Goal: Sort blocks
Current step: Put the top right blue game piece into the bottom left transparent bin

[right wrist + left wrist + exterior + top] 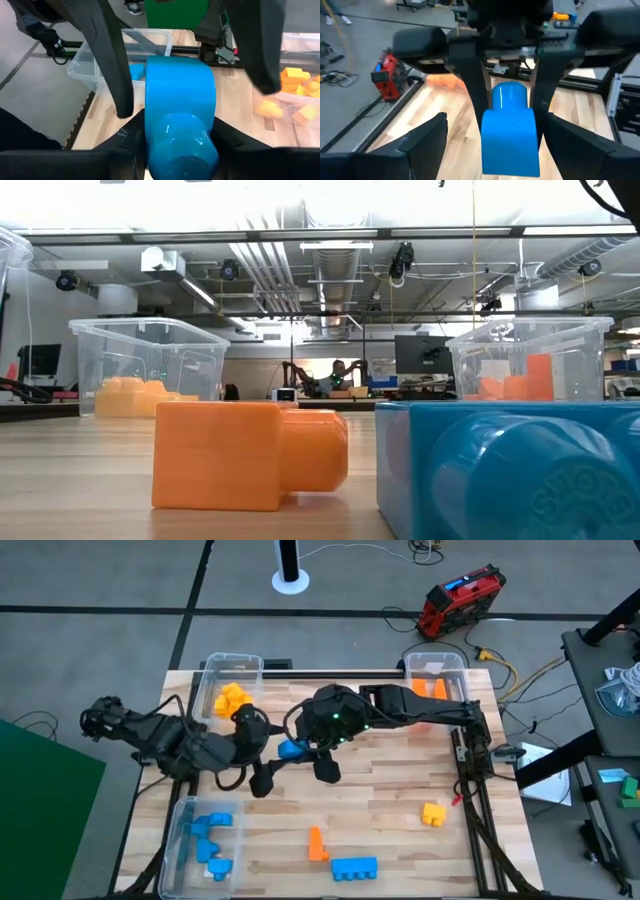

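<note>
While both grippers meet mid-table, the small blue plastic block point(291, 750) sits between them, off the wood. Right gripper point(180, 145) is clamped on the blue block; left gripper point(492, 150) has its fingers spread wide to either side of it, not touching.

Containers:
- clear plastic bin, far left corner point(228, 680): yellow blocks point(232, 698)
- clear plastic bin, far right corner point(436, 668): orange blocks point(432, 688)
- clear plastic bin, near left corner point(200, 840): blue blocks point(210, 838)

Loose on the wooden table point(400, 830): long blue studded block point(354, 867), orange block point(316, 844), yellow block point(433, 813).
</note>
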Available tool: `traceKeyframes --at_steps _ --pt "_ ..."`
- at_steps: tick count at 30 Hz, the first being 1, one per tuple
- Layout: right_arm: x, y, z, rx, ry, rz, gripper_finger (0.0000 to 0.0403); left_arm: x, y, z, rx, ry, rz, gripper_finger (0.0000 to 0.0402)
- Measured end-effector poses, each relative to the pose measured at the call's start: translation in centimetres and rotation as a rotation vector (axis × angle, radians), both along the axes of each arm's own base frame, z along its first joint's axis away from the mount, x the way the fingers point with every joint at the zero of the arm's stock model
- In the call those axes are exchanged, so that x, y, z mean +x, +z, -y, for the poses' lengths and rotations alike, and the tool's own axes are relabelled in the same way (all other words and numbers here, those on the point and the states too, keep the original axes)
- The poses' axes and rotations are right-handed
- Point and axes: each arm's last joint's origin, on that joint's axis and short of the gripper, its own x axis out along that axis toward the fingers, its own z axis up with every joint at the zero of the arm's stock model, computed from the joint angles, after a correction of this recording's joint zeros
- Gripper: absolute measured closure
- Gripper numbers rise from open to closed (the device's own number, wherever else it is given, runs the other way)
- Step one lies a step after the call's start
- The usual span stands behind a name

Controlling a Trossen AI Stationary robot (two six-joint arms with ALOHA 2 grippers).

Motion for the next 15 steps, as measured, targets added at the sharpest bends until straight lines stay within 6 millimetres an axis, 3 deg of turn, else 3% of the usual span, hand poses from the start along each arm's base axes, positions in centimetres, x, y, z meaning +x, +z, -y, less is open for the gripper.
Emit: traceKeyframes --at_steps 5,15 --pt "0.00 -0.01 -0.06 0.000 0.004 0.000 0.0278 0.15 0.02 -0.09 -0.026 -0.035 -0.002 0.0109" --pt "-0.04 -0.01 -0.57 -0.006 0.021 0.002 0.0278 0.20 0.01 -0.07 -0.068 -0.051 0.001 0.0172"
